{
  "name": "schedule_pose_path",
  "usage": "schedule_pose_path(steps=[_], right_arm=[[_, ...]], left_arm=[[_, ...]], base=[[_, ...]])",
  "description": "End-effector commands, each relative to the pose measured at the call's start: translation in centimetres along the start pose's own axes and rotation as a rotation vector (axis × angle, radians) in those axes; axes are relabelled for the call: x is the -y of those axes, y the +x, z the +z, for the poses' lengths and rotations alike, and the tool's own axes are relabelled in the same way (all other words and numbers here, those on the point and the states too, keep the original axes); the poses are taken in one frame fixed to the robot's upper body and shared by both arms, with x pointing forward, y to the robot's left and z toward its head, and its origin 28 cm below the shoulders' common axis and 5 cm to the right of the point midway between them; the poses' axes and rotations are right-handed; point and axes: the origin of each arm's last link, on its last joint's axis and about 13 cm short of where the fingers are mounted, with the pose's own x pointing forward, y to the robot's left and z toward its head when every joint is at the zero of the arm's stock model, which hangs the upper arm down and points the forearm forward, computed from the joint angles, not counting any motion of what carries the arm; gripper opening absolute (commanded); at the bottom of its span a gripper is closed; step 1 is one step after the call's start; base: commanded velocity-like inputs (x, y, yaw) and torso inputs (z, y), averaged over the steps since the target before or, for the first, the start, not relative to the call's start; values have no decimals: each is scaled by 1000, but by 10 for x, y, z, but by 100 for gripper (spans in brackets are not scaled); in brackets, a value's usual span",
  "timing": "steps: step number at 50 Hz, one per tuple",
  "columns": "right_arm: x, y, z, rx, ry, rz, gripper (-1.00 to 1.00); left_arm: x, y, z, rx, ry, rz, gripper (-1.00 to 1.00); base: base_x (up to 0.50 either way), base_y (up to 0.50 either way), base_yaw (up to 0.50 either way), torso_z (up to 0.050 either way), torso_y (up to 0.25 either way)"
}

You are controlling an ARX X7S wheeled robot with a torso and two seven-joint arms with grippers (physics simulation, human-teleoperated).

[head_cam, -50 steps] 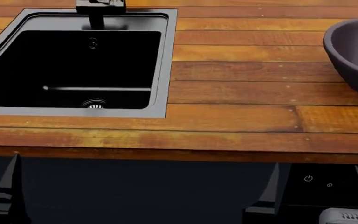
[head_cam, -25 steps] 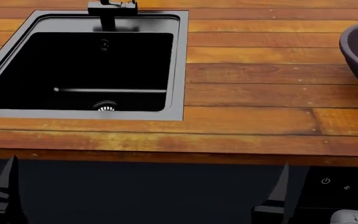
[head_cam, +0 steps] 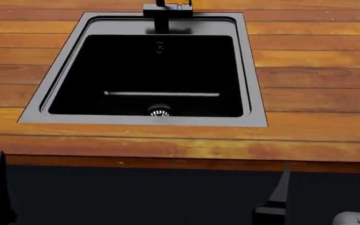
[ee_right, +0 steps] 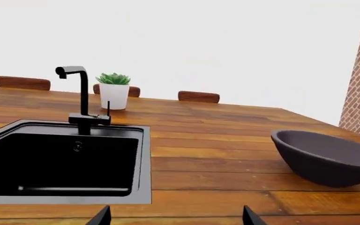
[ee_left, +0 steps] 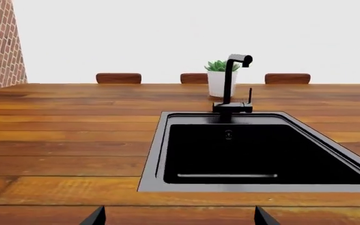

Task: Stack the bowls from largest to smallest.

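Here both grippers, left (ee_left: 176, 216) and right (ee_right: 175, 215), gape before the counter edge (head_cam: 180, 164).

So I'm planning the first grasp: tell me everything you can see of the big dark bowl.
The dark purplish-grey bowl shows only in the right wrist view. It is round, deep and matte, with a smooth thick rim and an empty interior. It sits upright on the wooden countertop, apart from the black sink. Nothing else touches it.

The light is bright and even, and all three renders are sharp, without blur. The wooden counter (head_cam: 318, 70) shows a soft sheen at its front edge. The sink (head_cam: 158, 75) interior stays almost black.
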Motion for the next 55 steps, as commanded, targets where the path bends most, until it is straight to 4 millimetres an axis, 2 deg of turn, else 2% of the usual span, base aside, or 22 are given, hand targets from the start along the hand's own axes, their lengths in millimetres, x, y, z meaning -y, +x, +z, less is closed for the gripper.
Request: schedule_pose_path(steps=[1, 55], right_arm=[[1, 2, -3, 7, 24, -7, 100], [1, 1, -3, 5, 18, -4, 100]], left_arm=[[-2, -1, 0, -10, -10, 7, 100], [-3, -2, 0, -16, 1, 10, 100]], base=[[43, 500, 0, 0, 0], [51, 500, 0, 0, 0]])
